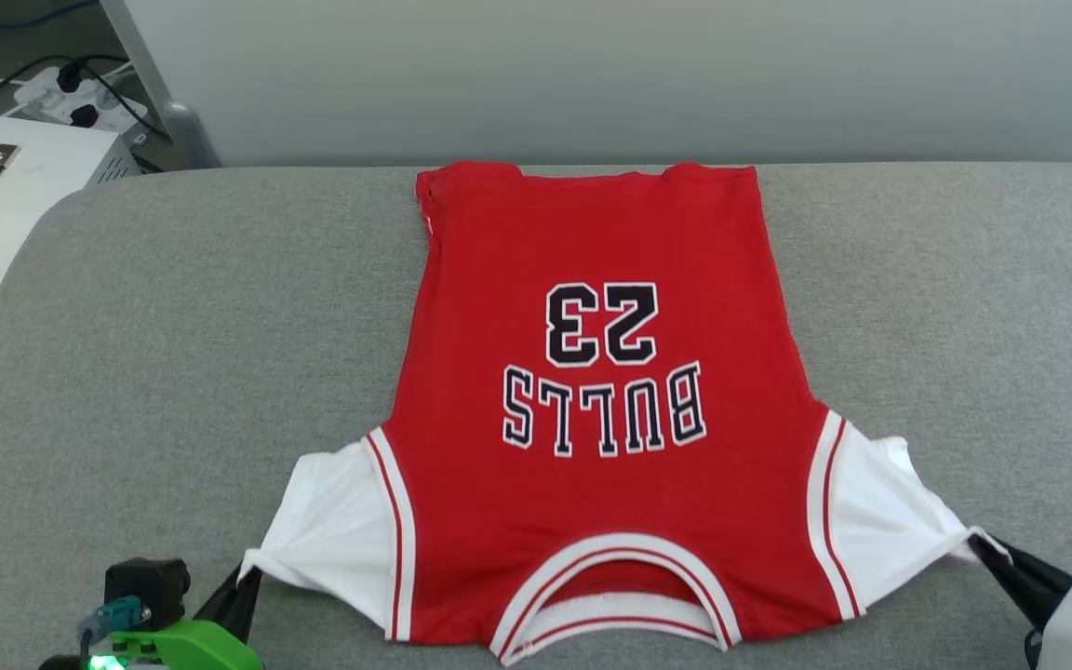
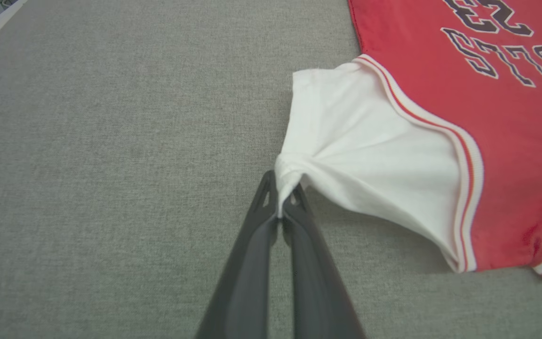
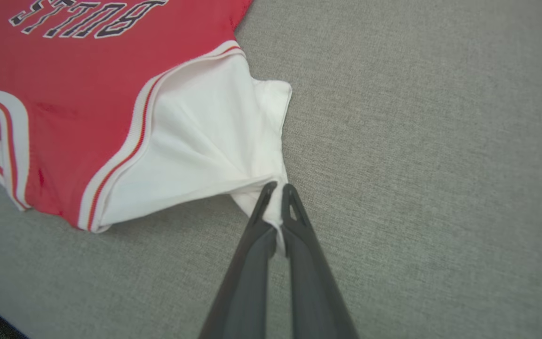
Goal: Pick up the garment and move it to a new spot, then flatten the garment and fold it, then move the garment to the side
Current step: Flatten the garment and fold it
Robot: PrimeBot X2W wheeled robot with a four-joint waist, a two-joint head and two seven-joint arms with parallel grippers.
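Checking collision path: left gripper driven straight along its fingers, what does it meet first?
The white short sleeve of the red jersey T-shirt, which the left gripper is pinching; depth beyond is unclear.

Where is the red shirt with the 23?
In the head view the garment lies flat in the middle of the grey surface, collar nearest the robot, left hand and right hand each pinching a sleeve.

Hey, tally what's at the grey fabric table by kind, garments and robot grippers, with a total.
Garments: 1, the red jersey T-shirt with white short sleeves.
Grippers: 2, the left gripper and the right gripper, each shut on a white sleeve tip.
Total: 3.
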